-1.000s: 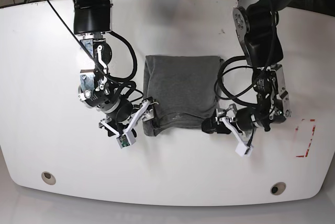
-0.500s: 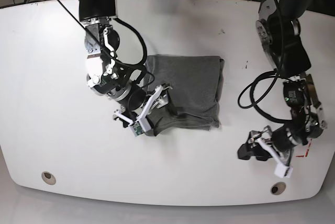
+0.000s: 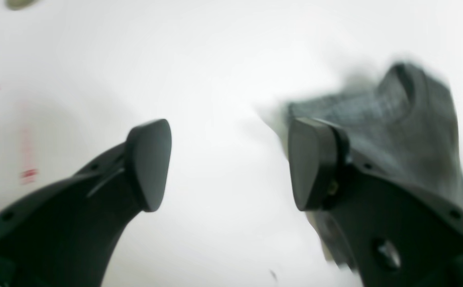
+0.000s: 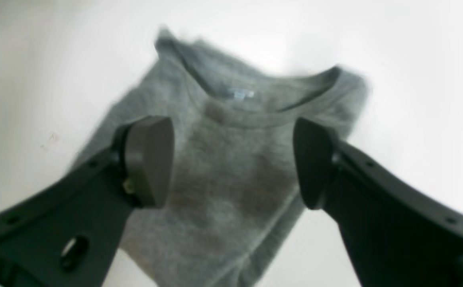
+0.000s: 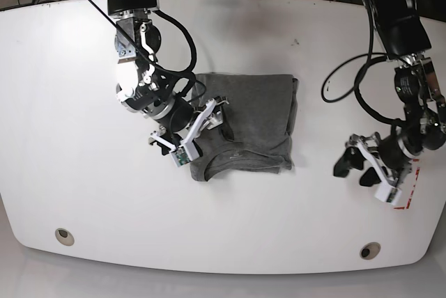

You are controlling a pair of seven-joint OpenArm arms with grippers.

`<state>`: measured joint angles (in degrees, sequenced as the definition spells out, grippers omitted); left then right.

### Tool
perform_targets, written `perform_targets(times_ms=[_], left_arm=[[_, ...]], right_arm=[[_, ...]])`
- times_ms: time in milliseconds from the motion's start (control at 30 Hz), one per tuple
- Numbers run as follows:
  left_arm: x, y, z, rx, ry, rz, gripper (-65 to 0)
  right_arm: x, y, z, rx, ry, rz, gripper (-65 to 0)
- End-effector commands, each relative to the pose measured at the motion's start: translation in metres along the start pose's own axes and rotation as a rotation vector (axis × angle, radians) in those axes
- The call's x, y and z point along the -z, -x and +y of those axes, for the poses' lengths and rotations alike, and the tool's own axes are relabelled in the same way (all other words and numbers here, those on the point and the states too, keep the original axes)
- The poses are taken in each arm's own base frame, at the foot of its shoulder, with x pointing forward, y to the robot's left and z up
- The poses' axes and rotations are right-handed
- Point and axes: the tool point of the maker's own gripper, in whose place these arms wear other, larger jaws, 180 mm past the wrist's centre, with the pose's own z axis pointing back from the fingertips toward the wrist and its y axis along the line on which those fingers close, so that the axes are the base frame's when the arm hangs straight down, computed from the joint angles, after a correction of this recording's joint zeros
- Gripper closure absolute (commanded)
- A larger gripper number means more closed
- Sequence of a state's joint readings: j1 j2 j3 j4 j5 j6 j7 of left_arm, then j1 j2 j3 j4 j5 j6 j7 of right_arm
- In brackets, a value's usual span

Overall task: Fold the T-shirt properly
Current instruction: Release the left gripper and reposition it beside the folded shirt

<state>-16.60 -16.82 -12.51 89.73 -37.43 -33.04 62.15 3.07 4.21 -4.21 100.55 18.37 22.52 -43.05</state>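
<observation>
Base view: T-shirt (image 5: 244, 120) is folded into a compact grey rectangle, lying flat around the middle of the white worktop (image 5: 56, 103), a bit toward the far edge. Collar end faces the near edge; a small label shows inside the neckline.

Right gripper (image 5: 189, 134) sits over the shirt's near-left corner as this view shows it, jaws spread, nothing between them. Right wrist view confirms: both fingers (image 4: 148, 159) stand apart above the cloth, collar (image 4: 255, 107) visible in the gap, no fabric pinched. Can't tell from the blur whether the tips touch the shirt or just hang over it.

Left gripper (image 5: 369, 169) is well apart from the shirt, out near the worktop's right edge in the base view, just beside the red tape mark (image 5: 408, 186). Jaws spread wide, holding nothing. Left wrist view: bare white surface between the fingers (image 3: 150, 163), shirt (image 3: 407, 131) showing behind the right-hand one, red marks at the frame's left side. Picture is motion-blurred.

Two round holes (image 5: 64, 236) sit near the worktop's near edge, one toward each corner.
</observation>
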Motion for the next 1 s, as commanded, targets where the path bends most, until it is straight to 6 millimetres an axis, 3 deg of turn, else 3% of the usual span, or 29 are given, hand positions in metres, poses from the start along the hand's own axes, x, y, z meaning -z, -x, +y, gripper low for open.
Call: perform_targets(times_ms=[0,133,267,500,567,767,867,967], left_arm=[[0.005,-0.017,-0.030,0.058,0.063,-0.052,-43.3],[0.020,-0.004,-0.057,0.073,0.117,-0.014,-43.3],[0.040,0.013,-0.077,0.087,0.123,0.046,-43.3],[0.067,0.038,-0.093,0.046,0.138,0.131,-43.3],[0.074,0.046,-0.095,0.024,0.148,0.157,-43.3],[0.089,0.040,-0.092,-0.024,0.164,0.122,-43.2],[0.096,0.046,-0.091,-0.058,0.174,0.121,-40.6],[0.103,0.045,-0.089,-0.078,0.180,0.120,-33.9]], right_arm=[[-0.012,-0.013,-0.012,-0.023,0.031,-0.048,-43.8],[-0.022,0.002,-0.024,-0.025,0.060,-0.015,-43.8],[-0.032,0.005,-0.026,-0.021,0.078,-0.022,-43.8],[-0.037,0.010,-0.018,-0.021,0.070,-0.019,-43.8],[-0.036,0.013,-0.012,-0.018,0.053,-0.014,-43.8],[-0.025,0.010,0.027,-0.016,-0.059,-0.023,-43.4],[-0.020,0.008,0.040,0.002,-0.085,-0.031,-37.7],[-0.013,0.007,0.043,0.024,-0.093,-0.034,-24.7]])
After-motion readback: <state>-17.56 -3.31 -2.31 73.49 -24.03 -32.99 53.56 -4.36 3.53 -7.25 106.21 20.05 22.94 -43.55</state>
